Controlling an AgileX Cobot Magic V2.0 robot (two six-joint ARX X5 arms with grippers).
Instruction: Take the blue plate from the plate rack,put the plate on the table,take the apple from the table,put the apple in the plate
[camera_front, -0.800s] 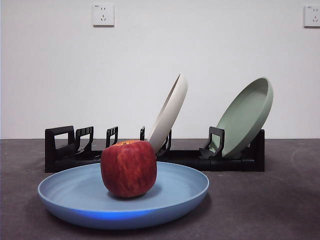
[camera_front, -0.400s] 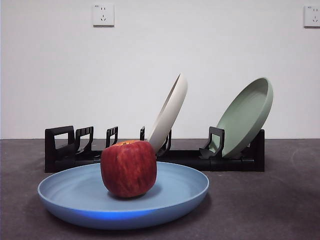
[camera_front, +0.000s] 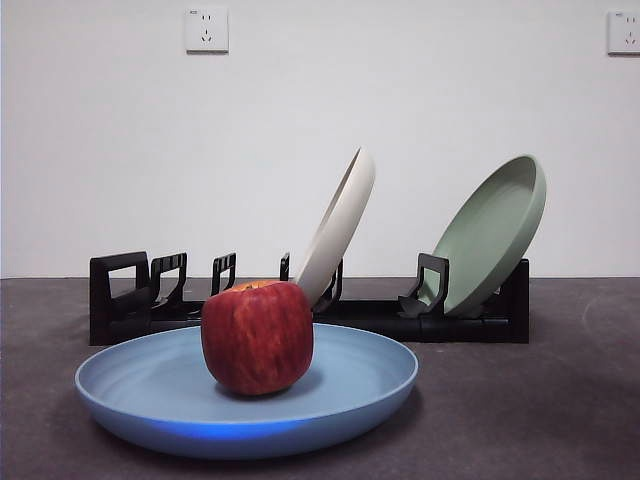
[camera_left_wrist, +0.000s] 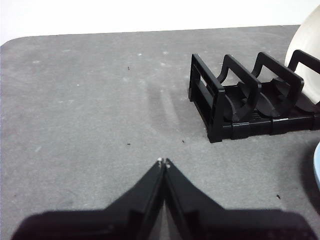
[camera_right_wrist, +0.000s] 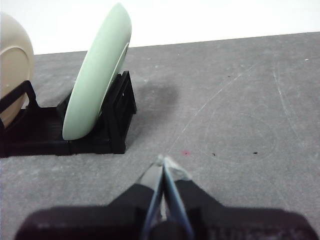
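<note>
Blue plate (camera_front: 130, 385) lies flat on the table (camera_front: 520, 410), toward the front edge & nearer the cam than the rack. Apple (camera_front: 257, 337) sits inside it, upright, roughly at the plate's middle, yellow-orange patch showing at the top. Only a sliver of the plate's rim shows in the left wrist view (camera_left_wrist: 317, 165).

Plate rack (camera_front: 120, 300) runs long across the table behind the plate, toward the back edge. It holds 2 plates, both tilted in their slots: cream-white plate (camera_front: 338, 226) about mid-rack, sage-green plate (camera_front: 492, 232) at the rack's end w/ the blocky piece. The slots at the other end of the rack (camera_left_wrist: 235, 100) hold nothing.

Left gripper (camera_left_wrist: 163, 163) hangs over bare table near the rack's open end, jaws pressed together, pinching nothing. Right gripper (camera_right_wrist: 164, 162) hangs over bare table just off the rack end w/ the green plate (camera_right_wrist: 97, 75), jaws also pressed together, nothing between them. Neither arm shows in the front view.

Table is dark grey, matte, w/ faint scratches & small specks. Behind it a plain white wall w/ 2 wall sockets (camera_front: 206, 29) high up, one at the far upper corner of the front view.
</note>
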